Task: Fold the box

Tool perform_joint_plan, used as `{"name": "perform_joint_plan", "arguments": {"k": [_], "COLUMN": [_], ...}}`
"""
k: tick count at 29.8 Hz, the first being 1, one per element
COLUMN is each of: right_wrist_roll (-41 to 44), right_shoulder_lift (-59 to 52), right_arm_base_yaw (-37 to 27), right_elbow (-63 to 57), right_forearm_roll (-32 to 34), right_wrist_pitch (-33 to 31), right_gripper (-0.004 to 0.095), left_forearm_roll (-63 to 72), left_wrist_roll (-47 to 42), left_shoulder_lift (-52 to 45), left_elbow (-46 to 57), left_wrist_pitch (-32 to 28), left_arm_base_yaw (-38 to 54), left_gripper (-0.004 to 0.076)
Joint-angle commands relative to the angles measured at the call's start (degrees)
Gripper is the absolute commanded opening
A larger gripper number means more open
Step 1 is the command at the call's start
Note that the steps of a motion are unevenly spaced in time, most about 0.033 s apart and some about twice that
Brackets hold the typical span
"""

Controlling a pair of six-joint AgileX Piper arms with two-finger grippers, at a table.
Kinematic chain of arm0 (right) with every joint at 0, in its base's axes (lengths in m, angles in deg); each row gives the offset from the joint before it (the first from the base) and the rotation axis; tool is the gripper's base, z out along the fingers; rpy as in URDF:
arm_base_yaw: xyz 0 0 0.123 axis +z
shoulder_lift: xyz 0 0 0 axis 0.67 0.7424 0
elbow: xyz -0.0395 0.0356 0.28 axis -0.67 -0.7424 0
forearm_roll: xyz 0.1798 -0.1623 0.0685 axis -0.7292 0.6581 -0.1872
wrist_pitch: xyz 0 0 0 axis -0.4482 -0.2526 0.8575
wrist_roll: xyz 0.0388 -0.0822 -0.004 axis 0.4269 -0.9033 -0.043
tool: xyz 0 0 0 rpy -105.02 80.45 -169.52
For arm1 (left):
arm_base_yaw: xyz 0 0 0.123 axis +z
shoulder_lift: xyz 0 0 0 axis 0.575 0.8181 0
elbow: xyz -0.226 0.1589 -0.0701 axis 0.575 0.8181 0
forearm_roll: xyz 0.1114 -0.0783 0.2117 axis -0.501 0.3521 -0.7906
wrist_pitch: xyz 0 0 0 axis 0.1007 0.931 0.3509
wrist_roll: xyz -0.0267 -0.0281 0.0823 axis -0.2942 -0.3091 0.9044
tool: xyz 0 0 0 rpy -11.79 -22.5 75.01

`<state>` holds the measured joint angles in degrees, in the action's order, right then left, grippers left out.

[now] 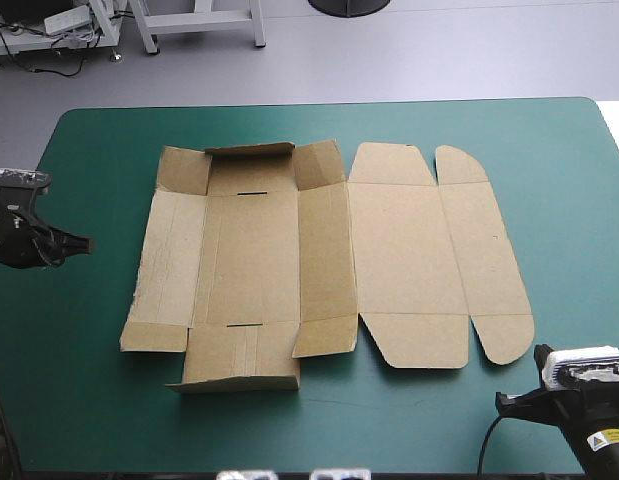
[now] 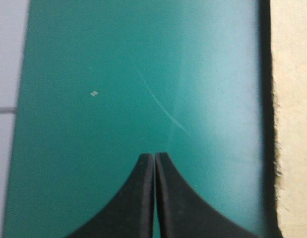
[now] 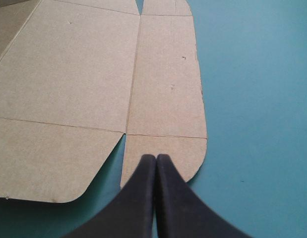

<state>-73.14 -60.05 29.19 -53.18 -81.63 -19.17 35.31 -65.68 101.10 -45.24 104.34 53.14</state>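
High view: box [image 1: 319,250] lies flat mid-table on the teal-green cover [image 1: 569,200]. Its long axis runs left-right, rounded lid flaps toward the right, and a few left-side flaps are slightly raised. Left gripper [image 1: 81,243] sits off the box's left edge and right gripper [image 1: 504,402] by the table's near right corner, both clear of the board.
Left wrist view: fingers [image 2: 143,198] pressed together, empty, over bare cover, box edge just beside.
Right wrist view: fingers [image 3: 138,198] together, empty, aimed at the rounded end flap [image 3: 165,153]; contact unclear.

Lab: teal-green table [image 1: 569,200], white stand [image 1: 257,30], floor cables [image 1: 59,60]

Matt brown board box [image 1: 329,260], smooth teal-green cover [image 1: 549,200], ragged board edge.
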Motion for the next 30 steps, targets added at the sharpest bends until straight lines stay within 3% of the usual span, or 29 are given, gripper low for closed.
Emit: {"name": "perform_joint_plan", "arguments": {"k": [1,6,13,19,22,26,30], "right_wrist_roll": [0.0,0.0,0.0,0.0,0.0,0.0,0.0], "right_shoulder_lift": [0.9,0.9,0.9,0.9,0.9,0.9,0.9], "right_arm_base_yaw": [0.1,0.1,0.1,0.1,0.1,0.1,0.1], "right_elbow": [1.6,1.6,1.6,1.6,1.6,1.6,1.6], "right_forearm_roll": [-1.0,-1.0,-1.0,-0.8,0.2,0.8,1.4], "right_wrist_pitch": [3.8,3.8,3.8,3.8,3.9,4.0,4.1], "right_gripper": [-0.002,-0.002,-0.002,-0.002,-0.002,-0.002,-0.002], "left_forearm_roll": [12.1,16.1,27.1,28.8,28.8,29.0,32.1], "left_wrist_roll": [6.9,11.1,14.1,15.4,15.4,15.4,15.1], "left_shoulder_lift": [3.4,9.5,15.0,15.5,15.6,15.6,15.6], "left_elbow": [-1.8,-1.8,-1.8,-1.8,-1.8,-1.8,-1.6], "left_wrist_pitch": [3.6,9.8,10.9,14.2,16.7,16.9,16.9], "left_arm_base_yaw": [3.2,4.6,4.6,4.6,4.5,4.5,4.5], "left_gripper": [0.0003,0.0003,0.0003,0.0022,0.0117,0.0326,0.0434]}}
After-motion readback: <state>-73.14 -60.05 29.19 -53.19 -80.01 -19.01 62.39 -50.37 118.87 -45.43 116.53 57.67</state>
